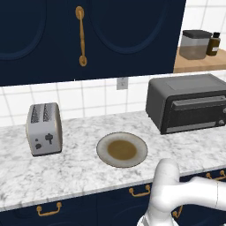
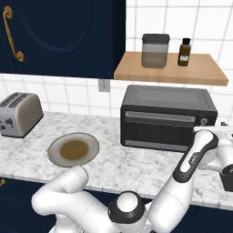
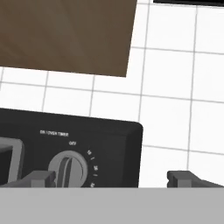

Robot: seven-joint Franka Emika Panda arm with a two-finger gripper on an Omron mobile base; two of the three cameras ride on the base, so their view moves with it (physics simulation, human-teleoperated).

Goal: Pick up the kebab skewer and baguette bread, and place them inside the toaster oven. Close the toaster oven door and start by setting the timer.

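Note:
The dark grey toaster oven (image 1: 187,102) (image 2: 167,116) stands at the back right of the counter. Its door (image 1: 194,111) (image 2: 157,129) is shut, with the bar handle across the top. My gripper (image 3: 111,178) is open and held in front of the oven's right-hand control panel. The grey timer knob (image 3: 67,169) lies between the fingertips, close to the left one (image 3: 43,177), and nothing is gripped. In the right base view the hand (image 2: 226,175) is at the oven's right end. The kebab skewer and baguette bread are hidden from me.
A round plate (image 1: 102,148) (image 2: 53,152) with nothing on it lies mid-counter. A silver two-slot toaster (image 1: 43,128) (image 2: 18,113) stands at the left. Above the oven, a wooden shelf (image 2: 170,73) holds a jar (image 2: 155,51) and a brown bottle (image 2: 184,52).

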